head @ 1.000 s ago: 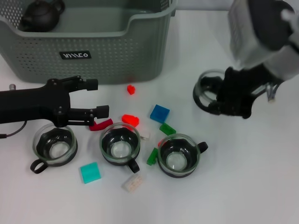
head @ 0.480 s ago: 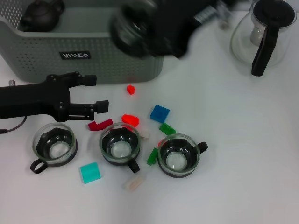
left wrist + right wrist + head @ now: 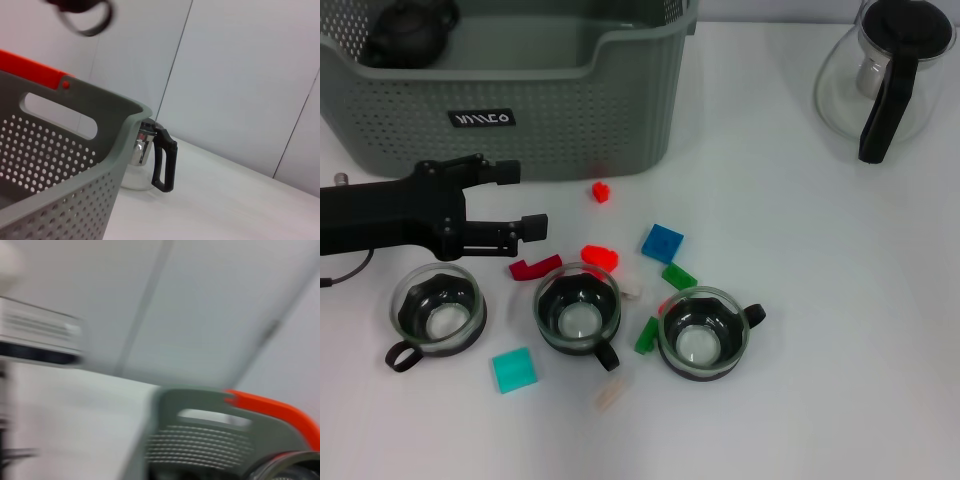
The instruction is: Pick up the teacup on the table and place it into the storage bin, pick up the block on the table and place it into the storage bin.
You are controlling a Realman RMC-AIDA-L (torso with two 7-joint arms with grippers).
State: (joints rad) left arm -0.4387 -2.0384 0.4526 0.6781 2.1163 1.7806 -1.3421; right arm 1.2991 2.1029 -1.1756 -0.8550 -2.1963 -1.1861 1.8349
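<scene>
The storage bin (image 3: 550, 110) stands at the far left of the white table (image 3: 840, 300), its perforated front wall and black label facing the robot. A dark teapot (image 3: 408, 28) lies inside, in its far left corner. Three glass teacups stand in a row in front of the bin: the left teacup (image 3: 437, 311), the middle teacup (image 3: 578, 309) and the right teacup (image 3: 702, 333). Small blocks lie among them: a blue block (image 3: 662, 242), a teal block (image 3: 513, 369), a dark red block (image 3: 535, 267), and some red and green ones.

The left gripper (image 3: 528, 200) hovers well above the table, between the bin's front wall and the left teacup, just beside the dark red block. Its fingers are spread apart and nothing is between them. The right gripper is not seen from the head; the right wrist view is blurred, showing the bin's wall and a glass rim (image 3: 285, 467) at the corner, so whether it holds something I cannot tell.

The right half of the table is wide and bare, with a glass pitcher (image 3: 886, 70) at the far right edge. Behind is a pale panelled wall (image 3: 240, 75).
</scene>
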